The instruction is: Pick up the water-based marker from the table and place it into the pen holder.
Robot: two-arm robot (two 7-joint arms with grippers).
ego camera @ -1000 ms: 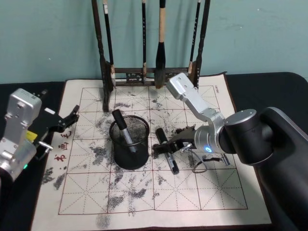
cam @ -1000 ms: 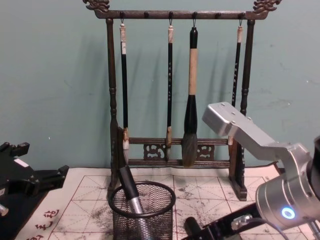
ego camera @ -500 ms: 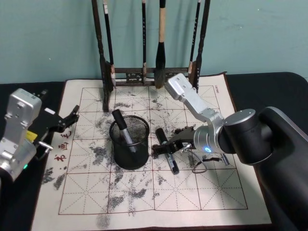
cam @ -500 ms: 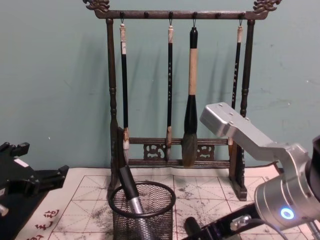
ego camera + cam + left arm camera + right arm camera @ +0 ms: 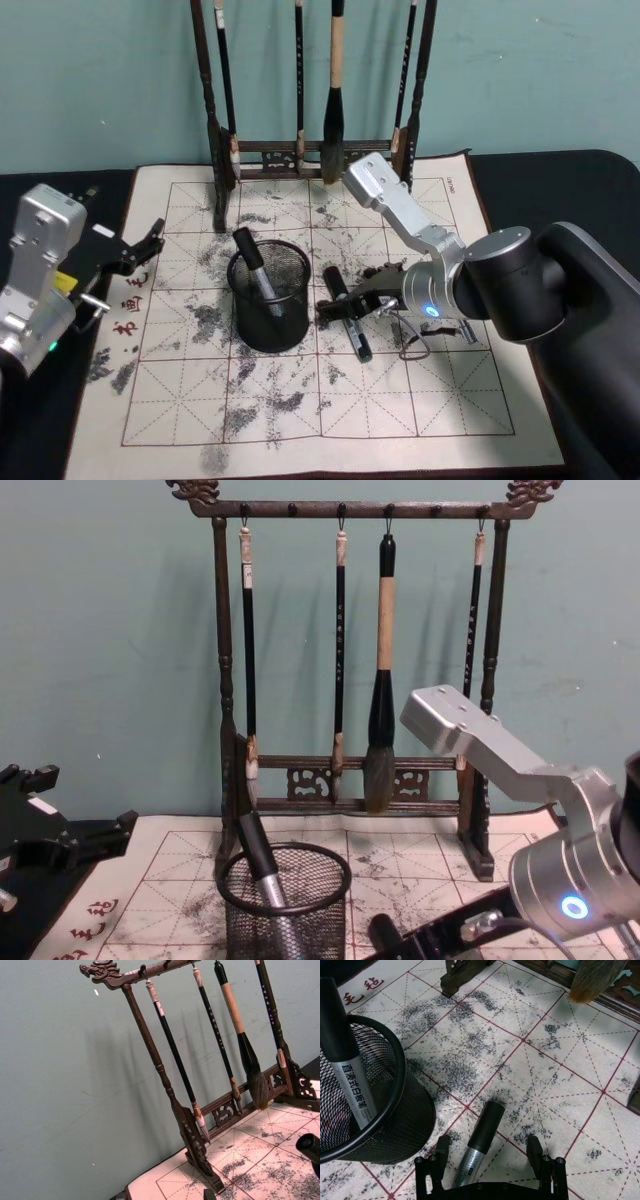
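At far left the left gripper [image 5: 152, 247] idles spread-fingered, and just right of the black wire-mesh cylindrical pen holder [image 5: 270, 325] the grey-barrelled, black-capped water-based marker [image 5: 485, 1122] lies on the cream felt mat [image 5: 400, 390], straddled by the unclenched right gripper [image 5: 488, 1151], so the grasp probably needs closing next.

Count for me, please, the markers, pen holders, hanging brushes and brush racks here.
Markers: 2
Pen holder: 1
Hanging brushes: 4
Brush rack: 1
Total: 8
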